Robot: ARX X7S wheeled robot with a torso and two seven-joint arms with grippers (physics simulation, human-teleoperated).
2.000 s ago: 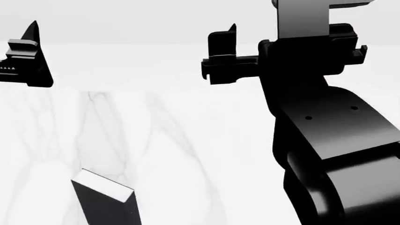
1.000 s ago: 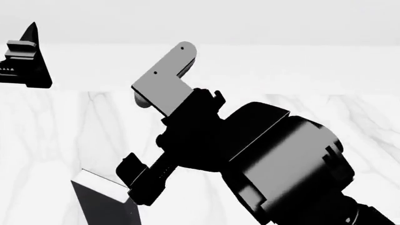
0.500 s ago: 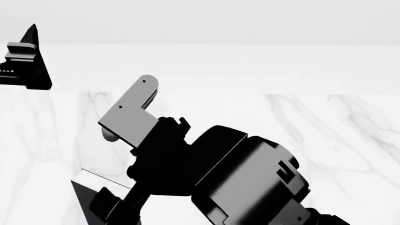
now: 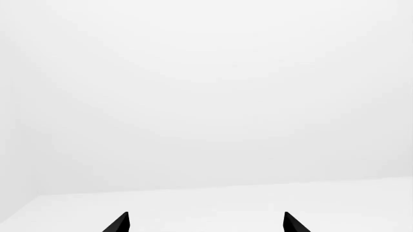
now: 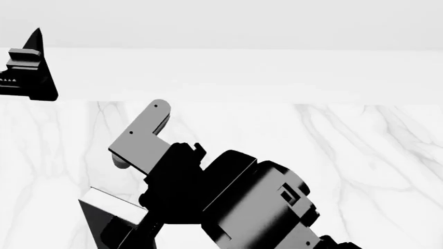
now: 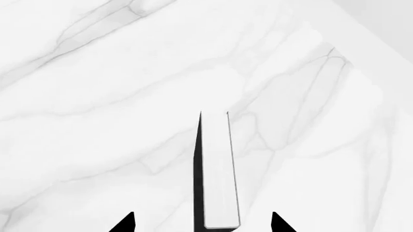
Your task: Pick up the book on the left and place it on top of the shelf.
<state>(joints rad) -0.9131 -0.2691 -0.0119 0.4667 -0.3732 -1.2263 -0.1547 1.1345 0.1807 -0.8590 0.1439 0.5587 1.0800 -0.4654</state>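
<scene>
The black book (image 5: pixel 111 208) with a white page edge stands on the marble table at the head view's lower left. In the right wrist view the book (image 6: pixel 219 169) stands on edge, white side showing, between my right gripper's (image 6: pixel 202 223) open jaws, which do not touch it. My right arm (image 5: pixel 235 202) reaches down over the book and hides part of it. My left gripper (image 5: pixel 28 67) is held high at the far left; in the left wrist view it (image 4: pixel 205 224) is open and empty. The shelf is out of view.
The white marble table (image 5: pixel 346 155) stretches to the right and ends at a far edge (image 5: pixel 277 101), with a plain white floor and wall behind. The two light grey books are not in view.
My right arm has swung from the upper right down and to the left, over the book. Over the last half second it moved only slightly. The left gripper has stayed put.
</scene>
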